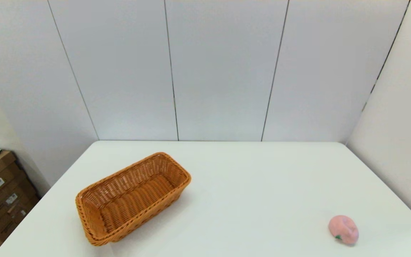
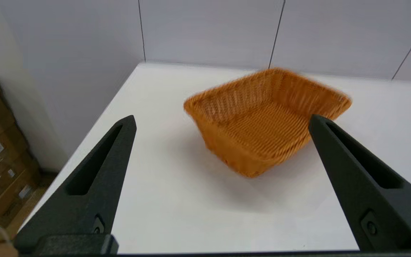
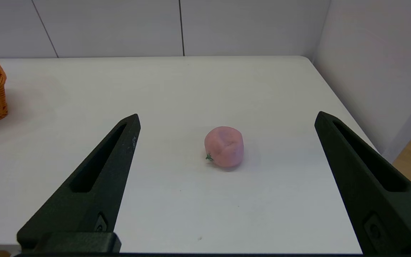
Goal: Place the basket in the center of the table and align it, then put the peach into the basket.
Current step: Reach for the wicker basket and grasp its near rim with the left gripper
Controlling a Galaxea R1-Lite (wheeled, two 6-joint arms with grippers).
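The left gripper (image 2: 221,121) is held with its two black fingers spread wide apart and nothing between them, near the table's near left edge and aimed at the basket (image 2: 268,119), which it does not touch. The right gripper (image 3: 227,119) is likewise spread wide and unloaded, near the right side, with the peach (image 3: 224,146) ahead of it and apart from both fingers. Neither arm is seen in the head view. The basket (image 1: 132,198) is set on the left half of the table (image 1: 255,178), turned at an angle to the table's edges, its near corner close to the near edge; nothing is seen inside it. The peach (image 1: 343,229) is lying on the near right part of the table, well apart from the basket, close to the near edge. Bare white surface is spread between the two objects and across the centre and far side. Cardboard boxes (image 1: 0,192) are stacked on the floor beyond the left edge, and white wall panels (image 1: 223,67) are set behind the far edge and along the right.
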